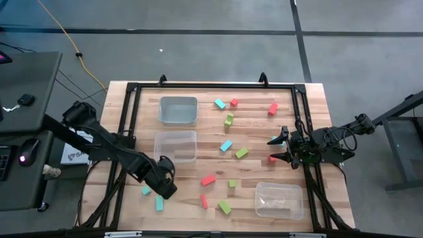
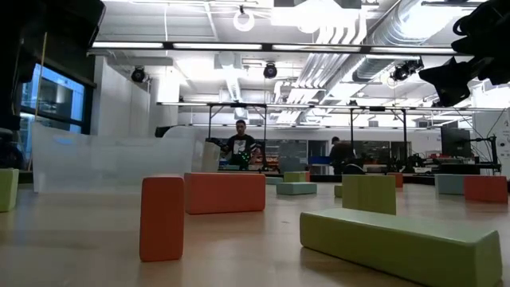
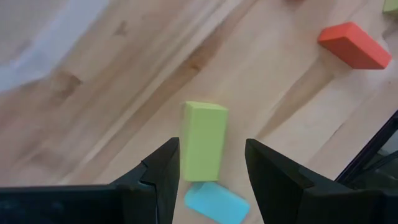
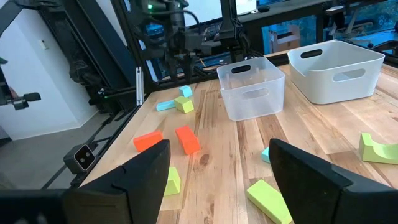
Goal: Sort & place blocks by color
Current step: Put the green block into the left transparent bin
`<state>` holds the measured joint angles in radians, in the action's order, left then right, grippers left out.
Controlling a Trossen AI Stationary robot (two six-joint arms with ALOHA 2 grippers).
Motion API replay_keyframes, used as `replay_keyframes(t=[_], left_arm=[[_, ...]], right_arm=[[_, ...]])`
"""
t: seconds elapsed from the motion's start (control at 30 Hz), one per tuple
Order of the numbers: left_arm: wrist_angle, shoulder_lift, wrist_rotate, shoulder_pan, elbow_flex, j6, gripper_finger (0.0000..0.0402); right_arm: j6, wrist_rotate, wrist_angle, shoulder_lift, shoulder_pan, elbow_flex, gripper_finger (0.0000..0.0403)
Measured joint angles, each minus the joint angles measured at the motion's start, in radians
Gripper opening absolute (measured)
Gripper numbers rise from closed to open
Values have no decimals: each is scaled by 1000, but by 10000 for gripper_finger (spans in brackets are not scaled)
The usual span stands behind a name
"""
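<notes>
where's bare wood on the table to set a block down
Free: the strip between the left-side bins and the scattered blocks, and the far right corner beyond the red block. Crowded: mid-table to the near edge, and around the left gripper.

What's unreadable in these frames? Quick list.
- High view: the left pincer and whatever lies under it are hidden by the dark arm; the lime green bar between its fingers shows in both wrist views.
- Left wrist view: the small cyan block is partly hidden between the fingers.
- Low view: the clear plastic bin is blurred; contents unclear.
- Right wrist view: the right pincer is open; its fingers hide the wooden table directly below.
</notes>
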<state>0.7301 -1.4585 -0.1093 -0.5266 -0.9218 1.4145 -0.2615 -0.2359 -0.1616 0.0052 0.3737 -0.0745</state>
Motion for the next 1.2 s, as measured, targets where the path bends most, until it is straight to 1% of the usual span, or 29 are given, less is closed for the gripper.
replay_keyframes(t=[0.13,0.43,0.57,0.8,1.2], left_arm=[[-49,-45,10,0,0,0,156],[-47,-139,54,0,1,7,156],[-55,-157,75,0,1,7,156],[-81,-184,76,0,1,-19,156],[-29,-200,73,3,6,-48,156]], right_arm=[[0,0,0,0,0,0,264],[0,0,0,0,0,0,264],[0,0,0,0,0,0,264],[0,0,0,1,0,0,264],[0,0,0,1,0,0,264]])
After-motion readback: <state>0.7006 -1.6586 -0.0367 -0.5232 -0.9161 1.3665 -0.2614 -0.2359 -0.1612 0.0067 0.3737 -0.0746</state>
